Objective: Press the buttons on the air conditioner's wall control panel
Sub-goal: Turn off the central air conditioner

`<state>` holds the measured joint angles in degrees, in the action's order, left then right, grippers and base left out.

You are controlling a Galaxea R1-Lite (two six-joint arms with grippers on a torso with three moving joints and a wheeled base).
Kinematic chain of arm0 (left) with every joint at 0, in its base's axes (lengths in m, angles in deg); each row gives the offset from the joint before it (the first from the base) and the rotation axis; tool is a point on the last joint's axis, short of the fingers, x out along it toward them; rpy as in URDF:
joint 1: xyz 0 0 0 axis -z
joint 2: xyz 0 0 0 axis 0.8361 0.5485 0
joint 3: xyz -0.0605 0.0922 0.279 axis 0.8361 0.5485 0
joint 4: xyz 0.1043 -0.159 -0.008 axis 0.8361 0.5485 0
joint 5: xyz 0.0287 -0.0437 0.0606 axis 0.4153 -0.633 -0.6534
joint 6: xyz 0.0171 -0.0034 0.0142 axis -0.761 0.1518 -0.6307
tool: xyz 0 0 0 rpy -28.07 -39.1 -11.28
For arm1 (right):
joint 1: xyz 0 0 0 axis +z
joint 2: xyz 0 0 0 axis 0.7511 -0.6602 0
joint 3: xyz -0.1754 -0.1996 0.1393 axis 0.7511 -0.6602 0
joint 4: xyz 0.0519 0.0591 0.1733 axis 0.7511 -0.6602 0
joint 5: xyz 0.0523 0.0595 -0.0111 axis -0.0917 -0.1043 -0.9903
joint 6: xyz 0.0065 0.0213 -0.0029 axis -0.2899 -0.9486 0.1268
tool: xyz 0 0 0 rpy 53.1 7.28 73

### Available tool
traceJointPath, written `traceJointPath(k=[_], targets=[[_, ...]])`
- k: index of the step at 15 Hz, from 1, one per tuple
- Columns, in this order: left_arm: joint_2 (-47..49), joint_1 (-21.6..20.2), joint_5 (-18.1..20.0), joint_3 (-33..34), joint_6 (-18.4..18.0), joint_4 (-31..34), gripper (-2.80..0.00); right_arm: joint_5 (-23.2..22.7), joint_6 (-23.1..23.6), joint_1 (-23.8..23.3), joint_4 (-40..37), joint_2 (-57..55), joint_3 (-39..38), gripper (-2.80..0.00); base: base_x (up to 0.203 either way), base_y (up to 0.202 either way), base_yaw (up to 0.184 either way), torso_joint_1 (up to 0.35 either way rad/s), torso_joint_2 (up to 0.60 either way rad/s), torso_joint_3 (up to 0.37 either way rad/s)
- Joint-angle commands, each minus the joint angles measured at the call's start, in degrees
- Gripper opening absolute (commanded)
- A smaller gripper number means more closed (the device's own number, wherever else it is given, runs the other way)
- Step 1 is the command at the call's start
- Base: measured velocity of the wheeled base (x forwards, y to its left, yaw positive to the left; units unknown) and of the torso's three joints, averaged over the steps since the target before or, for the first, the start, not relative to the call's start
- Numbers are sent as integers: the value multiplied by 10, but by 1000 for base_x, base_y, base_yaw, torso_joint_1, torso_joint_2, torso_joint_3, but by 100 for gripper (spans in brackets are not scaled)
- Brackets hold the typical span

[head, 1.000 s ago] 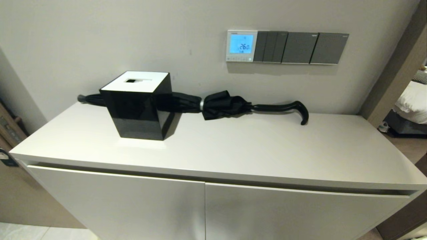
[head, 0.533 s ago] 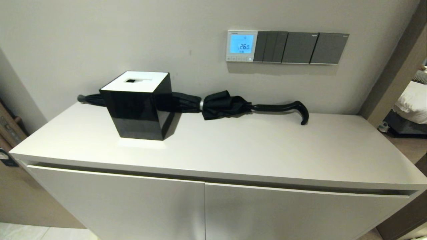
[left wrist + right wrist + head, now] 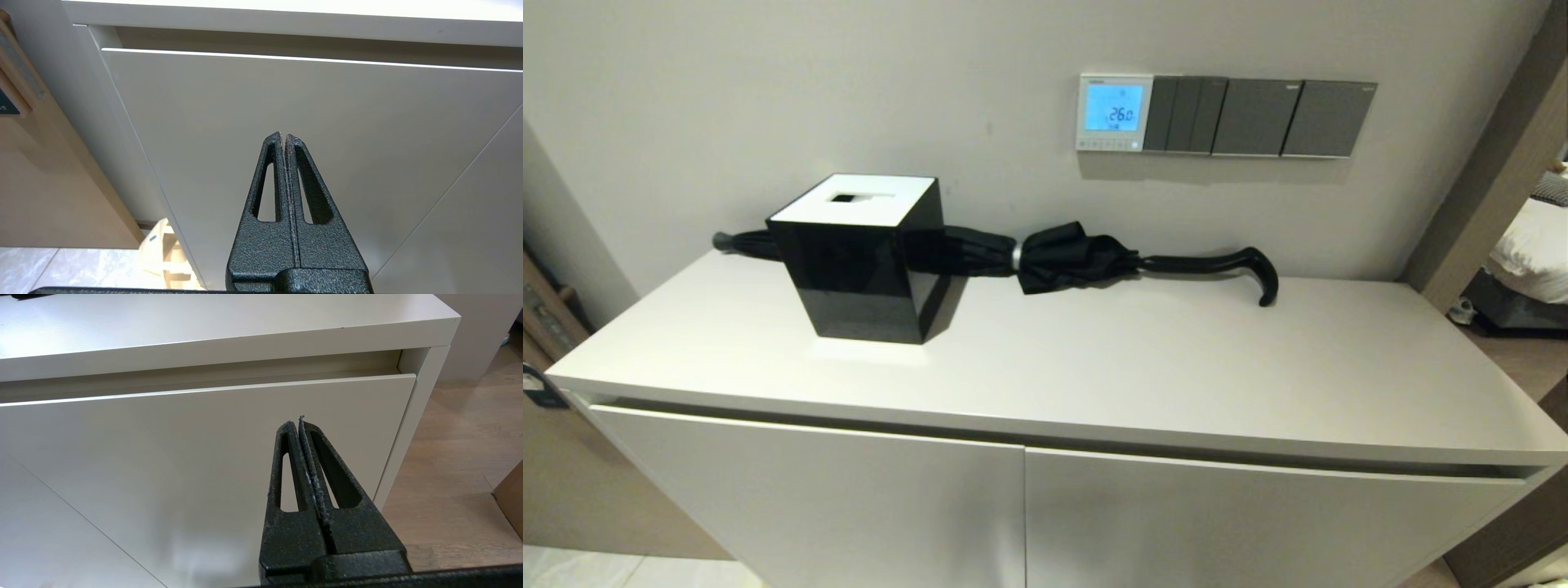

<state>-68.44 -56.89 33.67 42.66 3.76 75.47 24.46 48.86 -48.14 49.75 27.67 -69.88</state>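
Note:
The white-framed wall control panel (image 3: 1114,113) hangs on the wall above the cabinet, its screen lit blue with 26.0. The row of tiny pale buttons (image 3: 1107,144) runs along its bottom edge. Neither arm shows in the head view. My left gripper (image 3: 284,136) is shut and empty, low in front of the left cabinet door. My right gripper (image 3: 297,424) is shut and empty, low in front of the right cabinet door near the cabinet's right end.
Dark grey switch plates (image 3: 1258,117) sit right of the panel. On the white cabinet top (image 3: 1094,367) stand a black tissue box with a white lid (image 3: 862,257) and a folded black umbrella (image 3: 1086,257) along the wall. A doorway opens at the right.

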Motion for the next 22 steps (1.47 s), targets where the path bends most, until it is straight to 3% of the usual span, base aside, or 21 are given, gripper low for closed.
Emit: traceJointPath(k=[1,22], targets=[[1,0,0,0,0,0,-280,0,0,1,0,-3,-2,-280,0,0,0,0,0,0],[0,0,0,0,0,0,-280,0,0,0,0,-3,-2,-280,0,0,0,0,0,0]])
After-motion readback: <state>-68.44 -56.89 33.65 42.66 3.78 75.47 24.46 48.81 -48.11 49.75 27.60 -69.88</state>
